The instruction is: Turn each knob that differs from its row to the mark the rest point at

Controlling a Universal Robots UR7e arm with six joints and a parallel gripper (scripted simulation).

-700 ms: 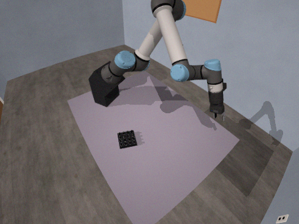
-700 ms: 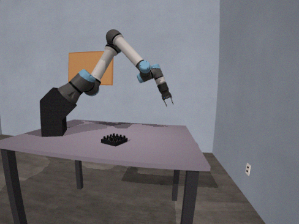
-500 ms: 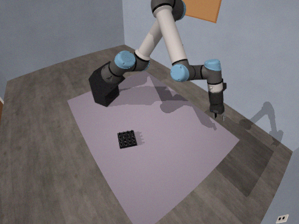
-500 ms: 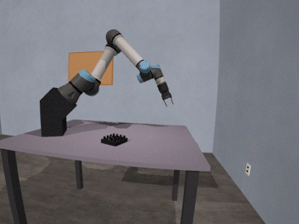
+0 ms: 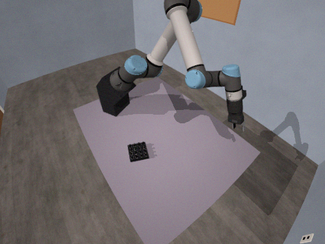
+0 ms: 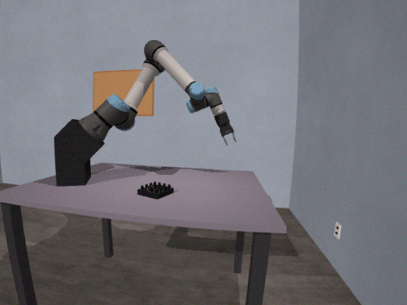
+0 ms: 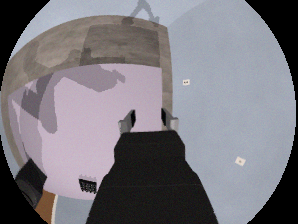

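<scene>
Desk (image 6: pixel 217 200): lilac top, carries the arm's base and the knob box.

Arm (image 6: pixel 175 68): raised high, elbow up, wrist out over the far side of the desk.

Knob box (image 5: pixel 138 151): stands near the desk's middle, well apart from the arm's tip.

Claw (image 6: pixel 228 139): fingers spread wide, nothing between them, hanging well above the desk.

Risks, as I judge them:
- The knobs stand close together, so wide fingers could nudge a correct neighbour.
- The white lines look too small to read from here, so the wrong knob may get picked.
- A hard descent could shift the box.
</scene>
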